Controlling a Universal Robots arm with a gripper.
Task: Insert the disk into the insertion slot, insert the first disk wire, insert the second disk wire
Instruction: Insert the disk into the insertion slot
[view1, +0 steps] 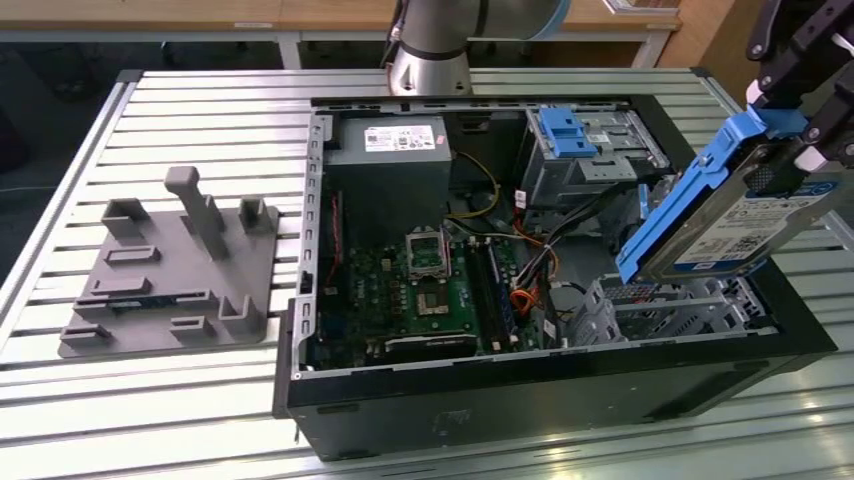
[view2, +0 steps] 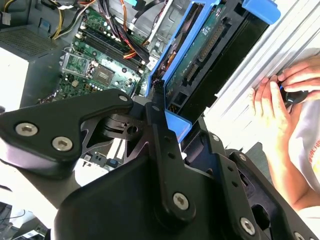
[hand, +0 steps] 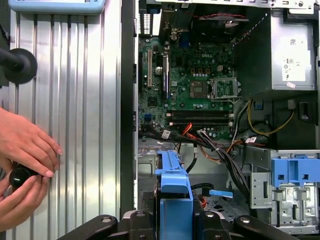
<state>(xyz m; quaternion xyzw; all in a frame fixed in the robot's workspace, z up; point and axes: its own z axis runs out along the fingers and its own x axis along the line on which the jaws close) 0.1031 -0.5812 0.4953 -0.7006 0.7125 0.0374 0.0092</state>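
Disk up in the air, slot right underneath

The tool (view1: 790, 130) is clamped on the blue carrier of the disk (view1: 738, 222). The disk hangs tilted at about 3 o'clock in the exterior view, and the insertion slot (view1: 663, 305) sits just below it at 4 o'clock, not touching. Imo doing this bit well means levelling the disk so its edges sit square with the slot mouth, going in slow, and staying off the loose wires (view1: 538, 268) at the slot's 9 o'clock.
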